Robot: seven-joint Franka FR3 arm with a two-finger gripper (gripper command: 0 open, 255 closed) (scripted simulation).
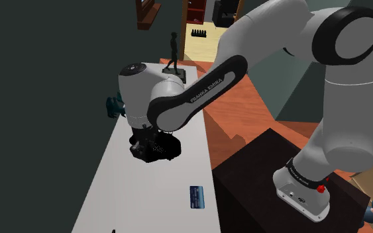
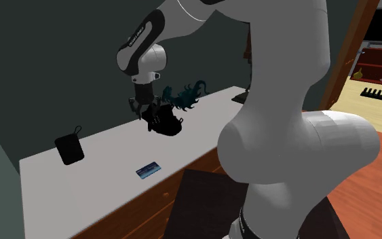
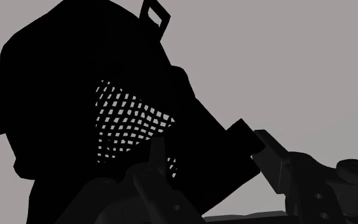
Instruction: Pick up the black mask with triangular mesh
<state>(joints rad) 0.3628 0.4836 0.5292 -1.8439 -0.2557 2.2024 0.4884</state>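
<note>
A long white countertop (image 1: pixel 145 198) is set against a dark green wall (image 1: pixel 46 59), with a reddish wooden floor (image 1: pixel 258 99) running along its open side. The black mask (image 1: pixel 159 149) is found near the middle of the countertop, right at its surface. Whether it rests there or is raised a little cannot be told. Directly above the mask, the white arm (image 1: pixel 198 93) is bent downward, and the all-black gripper (image 2: pixel 147 114) is set at the mask's upper edge. Black is seen against black here, so it cannot be told whether the gripper is clamped on the mask or merely standing around it. In the wrist view the mask is shown close up as a dark bulk with a mesh panel (image 3: pixel 130 124), through whose small openings the pale countertop is seen, and a small rectangular buckle (image 3: pixel 153 14) is carried at the mask's far edge. Just beside the mask, on its wall side, a teal feathery thing (image 2: pixel 186 95) is laid. Near the mask, toward the countertop's front edge, a small blue card (image 2: pixel 148 170) is laid flat. Well apart from the mask, toward the second exterior view's left, a black pouch (image 2: pixel 69 147) with a thin loop is placed. Well apart from the mask in the other direction, at the countertop's far end, a dark standing figurine (image 1: pixel 173 51) is set on a dark base. The dark box stand (image 1: pixel 258 172) is placed on the floor, apart from the mask and off the countertop's front edge.
</note>
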